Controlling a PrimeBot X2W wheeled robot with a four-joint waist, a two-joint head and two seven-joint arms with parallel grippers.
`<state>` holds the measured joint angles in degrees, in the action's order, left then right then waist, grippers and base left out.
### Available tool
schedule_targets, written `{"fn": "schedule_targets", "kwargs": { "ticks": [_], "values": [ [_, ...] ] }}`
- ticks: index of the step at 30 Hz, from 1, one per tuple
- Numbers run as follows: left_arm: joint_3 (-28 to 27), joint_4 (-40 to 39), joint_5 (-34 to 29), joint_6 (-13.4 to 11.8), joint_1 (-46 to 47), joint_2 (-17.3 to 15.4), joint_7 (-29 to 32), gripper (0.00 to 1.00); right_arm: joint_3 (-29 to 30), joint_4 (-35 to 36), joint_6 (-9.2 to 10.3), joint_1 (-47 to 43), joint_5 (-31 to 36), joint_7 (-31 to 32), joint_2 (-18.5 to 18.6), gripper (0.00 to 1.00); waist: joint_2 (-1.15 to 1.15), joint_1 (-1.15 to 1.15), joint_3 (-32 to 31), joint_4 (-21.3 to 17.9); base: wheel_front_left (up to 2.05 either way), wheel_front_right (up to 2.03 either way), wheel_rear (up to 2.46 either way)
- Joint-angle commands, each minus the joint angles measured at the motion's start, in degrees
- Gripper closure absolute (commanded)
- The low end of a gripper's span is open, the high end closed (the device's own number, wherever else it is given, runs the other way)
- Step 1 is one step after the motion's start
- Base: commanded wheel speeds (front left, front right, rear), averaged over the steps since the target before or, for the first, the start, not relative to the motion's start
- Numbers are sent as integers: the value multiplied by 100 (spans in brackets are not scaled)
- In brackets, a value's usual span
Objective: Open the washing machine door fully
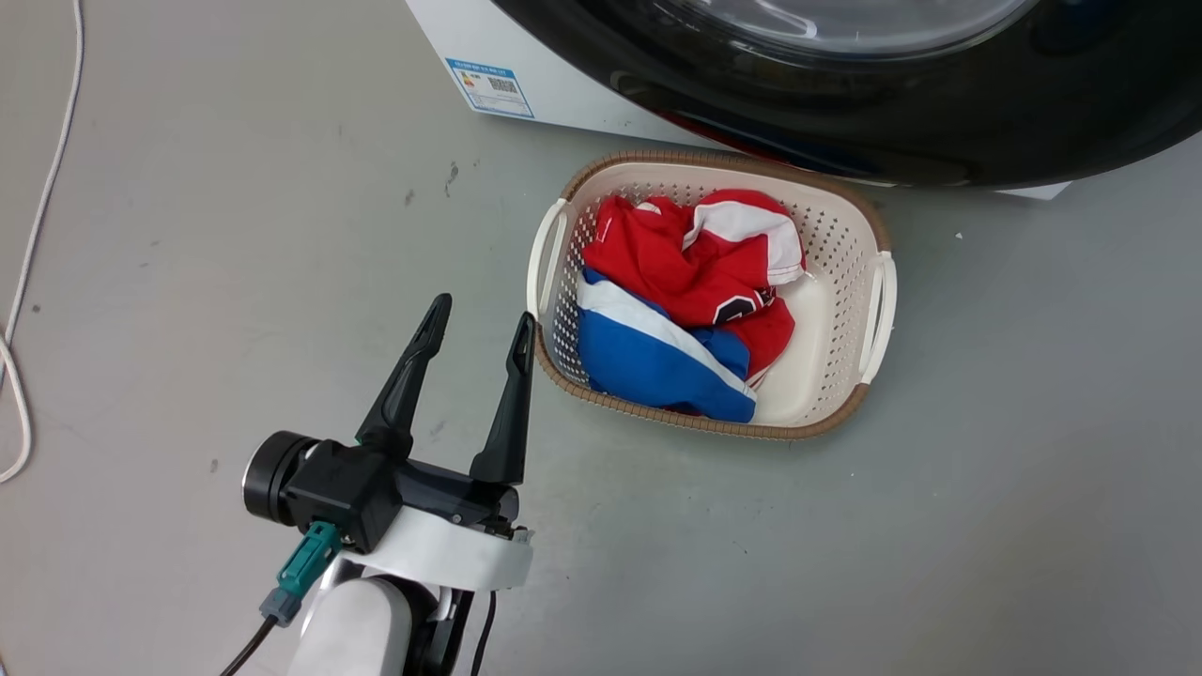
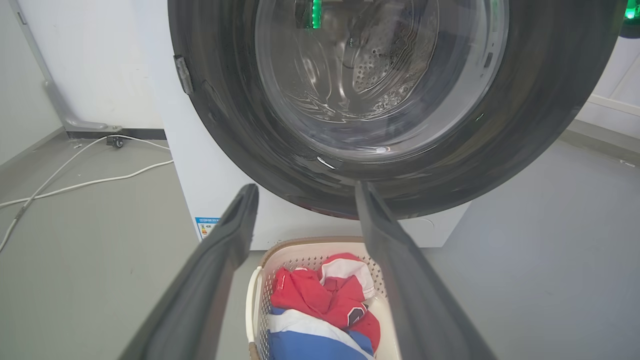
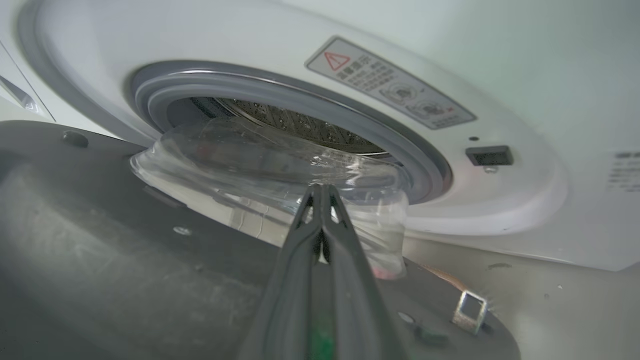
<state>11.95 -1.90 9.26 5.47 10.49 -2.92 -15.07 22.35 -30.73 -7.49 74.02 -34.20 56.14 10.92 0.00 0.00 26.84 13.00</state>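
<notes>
Door [image 3: 125, 250] was off its latch and swung part-way out. In the right wrist view its grey inner face filled the lower left of the frame. The glass bowl [image 3: 260, 160] sat clear of the gasket [image 3: 280, 95], with the steel drum [image 3: 300, 125] open to view behind it. The latch hook [image 3: 470, 310] hung free at lower right. I judged the unlatching done and the rest of the swing not yet made; the door was not fully open.

Right gripper [image 3: 320, 189] sat between door and machine [image 3: 500, 200], at frame centre. Its jaws were pressed together with nothing between them, tips at the bowl. I could not tell whether they touched it.

Left gripper [image 1: 483, 312] was at the lower left of the head view, well apart from the door. Its jaws were spread wide and held nothing.

In the head view the door's black rim [image 1: 939, 122] ran along the top of the frame and overhung the far edge of the basket [image 1: 881, 314]. The basket sat on the floor at frame centre, holding red, white and blue clothes [image 1: 676, 272].

Floor [image 1: 235, 235] was smooth grey with a few dark scuffs. A white cable [image 1: 38, 216] trailed down the left edge of the frame. In the left wrist view a pale wall [image 2: 90, 60] stood at upper left, behind the machine.
</notes>
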Motion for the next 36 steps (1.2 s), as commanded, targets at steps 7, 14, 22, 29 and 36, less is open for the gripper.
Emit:
{"fn": "schedule_targets", "kwargs": {
  "ticks": [7,14,22,29,36],
  "values": [
    [-47,68,-34,-32,-144,5,-16,0,-19,251,0,-516,-77,284,-225,100,0,0,-332,-54,0,0,0],
    [1,139,-45,-43,-366,5,-15,0,-143,562,0,-1215,-256,547,-393,100,0,0,-861,-43,0,0,0],
    [33,195,-104,-72,-692,5,-15,0,-390,866,0,-2188,-627,748,-607,100,0,0,-1516,72,0,0,0],
    [-46,226,-182,-78,-1098,5,-15,0,-711,1205,0,-3210,-1515,772,-823,100,0,0,-2092,332,0,0,0],
    [-272,228,-302,-21,-1299,5,-15,0,-1613,1297,-1,-3923,-2661,390,-834,100,0,0,-2343,585,0,0,0]
  ]
}}
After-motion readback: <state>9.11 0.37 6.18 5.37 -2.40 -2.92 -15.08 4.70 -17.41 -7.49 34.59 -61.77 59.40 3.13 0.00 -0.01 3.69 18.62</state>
